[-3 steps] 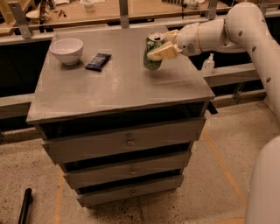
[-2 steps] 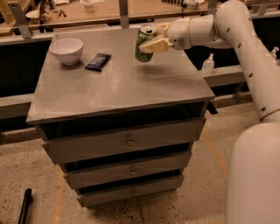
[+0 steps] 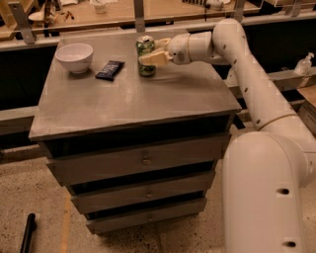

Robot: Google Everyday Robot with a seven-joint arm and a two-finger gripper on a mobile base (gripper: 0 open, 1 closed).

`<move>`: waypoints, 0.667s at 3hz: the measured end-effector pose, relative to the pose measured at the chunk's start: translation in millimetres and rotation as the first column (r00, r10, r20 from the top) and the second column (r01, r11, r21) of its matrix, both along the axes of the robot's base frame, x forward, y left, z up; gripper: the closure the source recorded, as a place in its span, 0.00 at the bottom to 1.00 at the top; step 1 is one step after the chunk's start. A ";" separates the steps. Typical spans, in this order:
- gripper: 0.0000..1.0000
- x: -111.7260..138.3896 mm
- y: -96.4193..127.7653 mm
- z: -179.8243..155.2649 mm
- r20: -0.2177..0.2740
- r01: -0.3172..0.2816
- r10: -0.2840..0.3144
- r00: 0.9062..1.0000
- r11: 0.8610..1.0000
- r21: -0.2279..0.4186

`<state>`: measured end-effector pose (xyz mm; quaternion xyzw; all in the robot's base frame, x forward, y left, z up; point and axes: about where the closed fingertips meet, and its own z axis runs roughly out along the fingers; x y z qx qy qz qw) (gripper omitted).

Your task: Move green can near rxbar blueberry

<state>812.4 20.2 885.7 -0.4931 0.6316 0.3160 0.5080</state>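
Note:
The green can (image 3: pixel 145 55) stands upright with its silver top showing, toward the back middle of the grey cabinet top (image 3: pixel 133 99). My gripper (image 3: pixel 153 53) reaches in from the right and is opening around the can, one pale finger (image 3: pixel 154 58) across its front. The rxbar blueberry (image 3: pixel 109 69), a flat dark navy wrapper, lies on the cabinet top a short way left of the can. The can and the bar are apart.
A white bowl (image 3: pixel 74 57) sits at the back left corner, left of the bar. My white arm (image 3: pixel 247 84) spans the right side. The cabinet has several drawers (image 3: pixel 143 163). A wooden bench (image 3: pixel 123 12) runs behind. A black object (image 3: pixel 27 232) lies on the floor.
My gripper has carried the green can leftward across the back of the cabinet top, from the right side to a spot close to the rxbar blueberry.

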 end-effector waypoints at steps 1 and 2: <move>0.51 -0.1 7.1 -0.2 -0.012 -0.008 0.008 1.000 1.000 0.005; 0.28 -0.2 7.3 0.2 -0.012 -0.009 0.009 1.000 1.000 0.005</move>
